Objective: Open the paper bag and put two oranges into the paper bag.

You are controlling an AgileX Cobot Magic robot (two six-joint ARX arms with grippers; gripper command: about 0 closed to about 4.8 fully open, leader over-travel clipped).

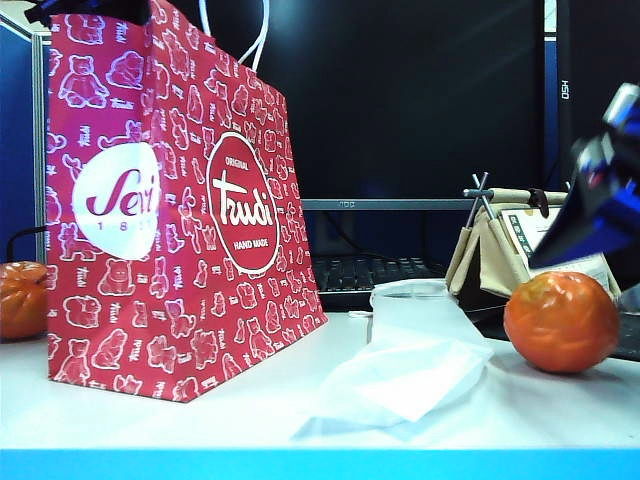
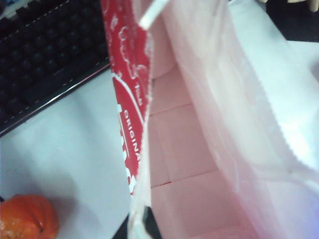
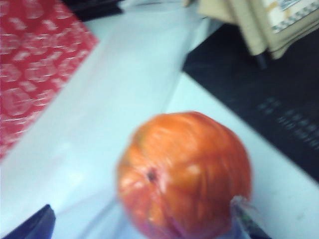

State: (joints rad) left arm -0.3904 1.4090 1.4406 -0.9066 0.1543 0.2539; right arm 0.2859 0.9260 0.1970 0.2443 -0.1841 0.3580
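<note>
The red paper bag (image 1: 180, 220) stands upright on the left of the table. My left gripper (image 1: 90, 8) is at its top corner, shut on the bag's rim (image 2: 142, 226). The left wrist view looks down into the bag's pale pink inside (image 2: 194, 164). One orange (image 1: 20, 298) lies on the table just left of the bag and also shows beside it (image 2: 27, 219). The other orange (image 1: 560, 320) rests at the right. My right gripper (image 1: 585, 225) hangs just above it, open. Its fingertips (image 3: 246, 214) flank this orange (image 3: 184, 174).
A crumpled white plastic bag (image 1: 410, 370) lies between the paper bag and the right orange. A black keyboard (image 1: 370, 275) sits behind it. A tan folded stand (image 1: 500, 245) is at the back right. The table's front edge (image 1: 320, 462) runs close below.
</note>
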